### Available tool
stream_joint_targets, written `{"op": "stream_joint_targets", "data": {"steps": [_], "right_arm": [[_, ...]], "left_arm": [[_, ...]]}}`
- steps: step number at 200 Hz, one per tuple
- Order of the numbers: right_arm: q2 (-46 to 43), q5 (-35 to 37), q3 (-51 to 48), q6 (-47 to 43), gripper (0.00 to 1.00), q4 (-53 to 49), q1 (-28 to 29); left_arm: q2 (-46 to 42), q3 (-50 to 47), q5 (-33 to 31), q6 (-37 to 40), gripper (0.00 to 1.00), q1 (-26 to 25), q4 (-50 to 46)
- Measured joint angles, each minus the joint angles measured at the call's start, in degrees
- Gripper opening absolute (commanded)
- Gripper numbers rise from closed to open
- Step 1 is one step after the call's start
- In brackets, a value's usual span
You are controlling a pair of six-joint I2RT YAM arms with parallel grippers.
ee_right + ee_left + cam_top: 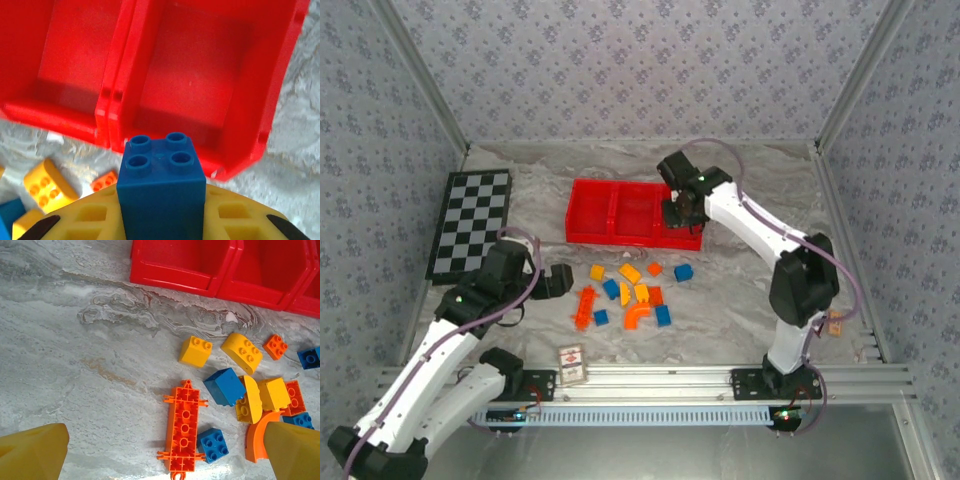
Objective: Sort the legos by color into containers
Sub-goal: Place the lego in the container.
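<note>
Item: blue brick (162, 185), small, square, four studs up.
Location: pinched between the fingers of the right gripper (682, 212), with the red tray (117, 95) just below and ahead of it.
Handling, by my reckoning: light, rigid, smooth-sided, likely slippery. Best taken by two opposite flat sides.
Left gripper (555, 283): spread wide and empty, with the loose bricks (222, 385) lying just ahead of it.

Checkerboard (472, 222), small card (572, 365), marbled tabletop (750, 290)
</note>
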Motion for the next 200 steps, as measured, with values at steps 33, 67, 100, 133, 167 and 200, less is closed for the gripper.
{"op": "stream_joint_targets", "data": {"steps": [33, 67, 100, 133, 167, 200], "right_arm": [[7.82, -1.14, 5.27, -1.64, 0.26, 0.00, -1.60], [12.46, -1.81, 6.40, -1.64, 0.28, 0.17, -2.58], [13.88, -1.97, 6.82, -1.60, 0.35, 0.26, -2.95], [13.92, -1.70, 6.82, -1.38, 0.42, 0.26, -2.95], [13.92, -1.25, 6.82, -1.42, 0.45, 0.24, -2.95], [13.64, -0.63, 6.82, -1.40, 0.45, 0.20, -2.93]], "left_arm": [[0.00, -0.04, 0.15, 0.02, 1.00, -0.76, 0.00], [-0.02, -0.04, 0.15, 0.02, 1.00, -1.25, 0.00], [-0.02, -0.04, 0.15, 0.00, 1.00, -1.40, 0.00], [-0.07, -0.04, 0.11, 0.02, 1.00, -1.51, -0.02], [-0.98, -0.04, -0.48, 0.00, 1.00, -1.55, -0.02], [-2.69, -0.04, -0.76, -0.04, 1.00, -1.55, -0.02]]}}
